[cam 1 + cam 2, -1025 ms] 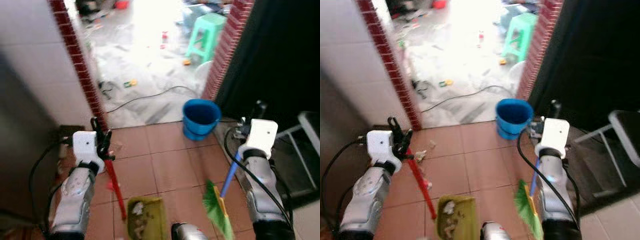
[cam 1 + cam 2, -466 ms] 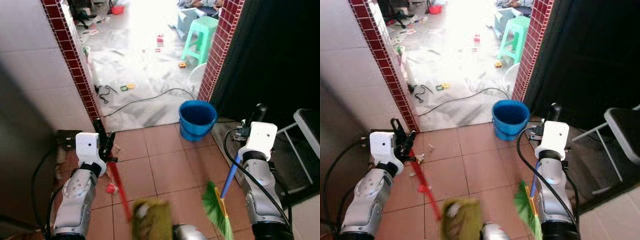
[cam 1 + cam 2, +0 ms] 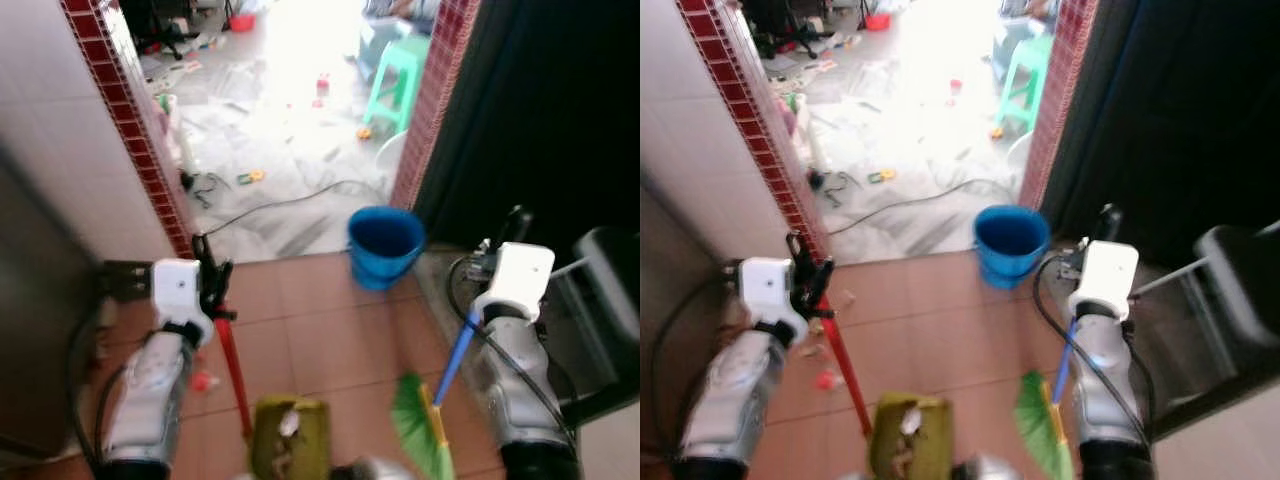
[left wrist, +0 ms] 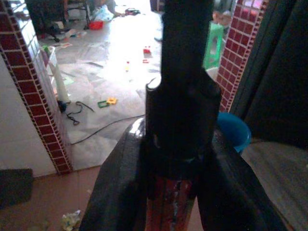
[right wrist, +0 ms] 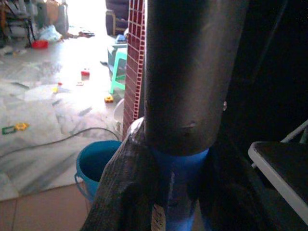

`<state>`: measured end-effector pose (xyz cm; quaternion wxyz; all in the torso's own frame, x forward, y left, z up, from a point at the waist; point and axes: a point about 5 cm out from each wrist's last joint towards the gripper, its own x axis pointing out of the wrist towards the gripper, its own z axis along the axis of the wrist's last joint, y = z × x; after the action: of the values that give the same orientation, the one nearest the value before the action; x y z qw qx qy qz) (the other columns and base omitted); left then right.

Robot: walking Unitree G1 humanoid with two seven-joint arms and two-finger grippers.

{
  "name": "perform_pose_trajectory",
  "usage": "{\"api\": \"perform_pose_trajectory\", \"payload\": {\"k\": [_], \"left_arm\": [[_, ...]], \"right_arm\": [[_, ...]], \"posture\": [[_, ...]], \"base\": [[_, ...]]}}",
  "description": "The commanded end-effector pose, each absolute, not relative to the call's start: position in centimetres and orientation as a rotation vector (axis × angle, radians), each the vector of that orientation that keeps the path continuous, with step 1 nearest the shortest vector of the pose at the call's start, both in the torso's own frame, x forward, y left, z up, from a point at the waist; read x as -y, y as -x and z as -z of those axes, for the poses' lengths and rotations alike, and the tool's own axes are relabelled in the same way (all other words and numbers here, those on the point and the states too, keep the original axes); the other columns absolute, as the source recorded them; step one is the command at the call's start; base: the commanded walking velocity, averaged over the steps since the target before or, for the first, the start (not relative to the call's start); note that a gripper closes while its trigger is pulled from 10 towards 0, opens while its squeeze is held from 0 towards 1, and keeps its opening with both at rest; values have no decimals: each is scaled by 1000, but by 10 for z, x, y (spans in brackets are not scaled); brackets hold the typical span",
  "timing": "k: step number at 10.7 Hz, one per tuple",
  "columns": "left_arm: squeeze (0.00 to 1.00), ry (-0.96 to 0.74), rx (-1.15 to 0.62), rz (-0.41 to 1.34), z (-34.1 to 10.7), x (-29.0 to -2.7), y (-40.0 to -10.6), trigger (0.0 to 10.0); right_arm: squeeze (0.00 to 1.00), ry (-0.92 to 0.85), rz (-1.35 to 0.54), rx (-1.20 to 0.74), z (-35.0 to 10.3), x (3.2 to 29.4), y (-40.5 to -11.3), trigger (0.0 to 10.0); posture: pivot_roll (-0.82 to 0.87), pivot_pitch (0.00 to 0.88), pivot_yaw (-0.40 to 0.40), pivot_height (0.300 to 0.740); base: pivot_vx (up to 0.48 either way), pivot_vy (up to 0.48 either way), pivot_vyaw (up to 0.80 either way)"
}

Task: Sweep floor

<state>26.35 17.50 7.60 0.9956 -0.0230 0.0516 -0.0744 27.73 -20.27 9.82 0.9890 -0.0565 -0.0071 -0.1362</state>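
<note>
Floor [image 3: 320, 330] tiles lie ahead as left claw [image 3: 212, 285] clamps the red-handled dustpan [image 3: 290, 450], right claw [image 5: 168, 192] grips the blue-handled broom [image 3: 425, 435]; wrist views reveal each clenched handle close up

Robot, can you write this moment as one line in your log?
left gripper: shut on red dustpan handle | right gripper: shut on blue broom handle | dustpan: holds debris | blue bucket: ahead

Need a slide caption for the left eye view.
Left gripper holds a loaded dustpan, right gripper a green broom, facing a blue bucket.
</note>
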Motion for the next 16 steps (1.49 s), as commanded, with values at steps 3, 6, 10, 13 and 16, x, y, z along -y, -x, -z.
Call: {"api": "perform_pose_trajectory", "payload": {"k": [3,6,10,13,16], "left_arm": [[0,74,-62,138,-83,-171,-269,10000],[0,76,-61,124,-82,-172,-270,10000],[0,109,-53,52,-82,-180,-272,10000],[0,205,55,2,-113,-189,-286,10000],[0,351,124,-37,-133,-198,-298,10000]], "right_arm": [[0,117,287,52,-106,206,-281,10000],[0,115,287,59,-109,208,-283,10000],[0,118,276,46,-107,209,-283,10000],[0,124,271,39,-106,211,-286,10000],[0,126,258,35,-105,209,-287,10000]], "posture": [[-99,0,50,740],[-102,0,48,740],[-100,0,35,740],[-96,0,28,740],[-94,0,17,740]], "base": [[0,0,0],[0,0,0],[0,0,0],[0,0,0],[0,0,0]]}}
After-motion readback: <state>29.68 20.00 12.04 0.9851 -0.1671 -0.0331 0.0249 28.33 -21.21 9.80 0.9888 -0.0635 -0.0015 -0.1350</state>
